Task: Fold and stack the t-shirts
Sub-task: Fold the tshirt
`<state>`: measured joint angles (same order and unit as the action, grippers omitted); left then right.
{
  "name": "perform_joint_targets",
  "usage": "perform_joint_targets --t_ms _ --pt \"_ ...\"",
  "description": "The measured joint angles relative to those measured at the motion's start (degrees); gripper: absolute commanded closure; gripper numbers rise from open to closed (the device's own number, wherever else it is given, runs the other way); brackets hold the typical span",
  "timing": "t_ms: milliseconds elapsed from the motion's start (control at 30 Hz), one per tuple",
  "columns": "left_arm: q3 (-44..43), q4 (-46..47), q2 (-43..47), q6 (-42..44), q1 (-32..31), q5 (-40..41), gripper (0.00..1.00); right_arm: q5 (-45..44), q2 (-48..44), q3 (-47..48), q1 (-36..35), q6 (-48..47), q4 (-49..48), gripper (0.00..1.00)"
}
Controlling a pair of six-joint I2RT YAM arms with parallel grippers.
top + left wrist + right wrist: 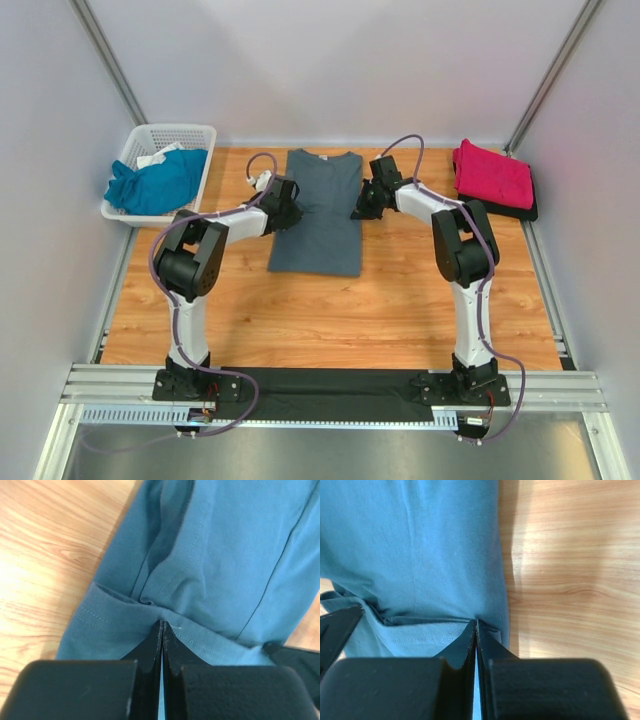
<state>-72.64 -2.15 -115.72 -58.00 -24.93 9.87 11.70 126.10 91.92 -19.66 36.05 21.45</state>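
The slate-grey t-shirt (318, 215) lies flat in the middle of the table, its sleeves folded in. My left gripper (285, 208) sits at its left edge and my right gripper (360, 207) at its right edge. In the left wrist view the jaws (162, 622) are pressed together on the shirt's bottom hem, folded up over the body. The right wrist view has the right gripper (476, 621) shut the same way on the folded-up hem near its right corner. A folded magenta-pink t-shirt (492, 172) rests at the back right. A teal-blue t-shirt (155, 183) lies crumpled in the basket.
The white lattice basket (190, 132) stands at the back left corner. A dark folded cloth (527, 210) lies under the pink shirt. White walls close in the wooden table (400, 300) on three sides.
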Motion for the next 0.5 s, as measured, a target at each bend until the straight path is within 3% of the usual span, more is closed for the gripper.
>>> perform_joint_targets --t_ms 200,267,300,400,433,500 --pt "0.8 0.1 3.9 8.8 0.2 -0.3 1.0 0.0 -0.2 4.3 0.2 -5.8 5.8 0.99" --pt "1.1 -0.5 7.5 11.8 0.4 -0.3 0.93 -0.1 -1.7 4.8 0.4 -7.1 7.0 0.87" --pt "1.4 -0.8 9.7 13.1 0.6 -0.3 0.85 -0.1 -3.0 4.7 0.4 -7.6 7.9 0.84" --pt "2.2 -2.8 18.8 16.6 0.8 0.7 0.65 0.1 -8.6 3.3 0.6 -8.4 8.7 0.59" --pt "2.2 -3.5 21.9 17.6 0.9 1.0 0.59 0.2 -11.1 2.2 0.6 -8.5 8.7 0.34" --pt "2.5 -4.5 27.1 18.7 0.9 1.1 0.47 0.5 -17.2 -1.7 0.6 -7.8 8.1 0.19"
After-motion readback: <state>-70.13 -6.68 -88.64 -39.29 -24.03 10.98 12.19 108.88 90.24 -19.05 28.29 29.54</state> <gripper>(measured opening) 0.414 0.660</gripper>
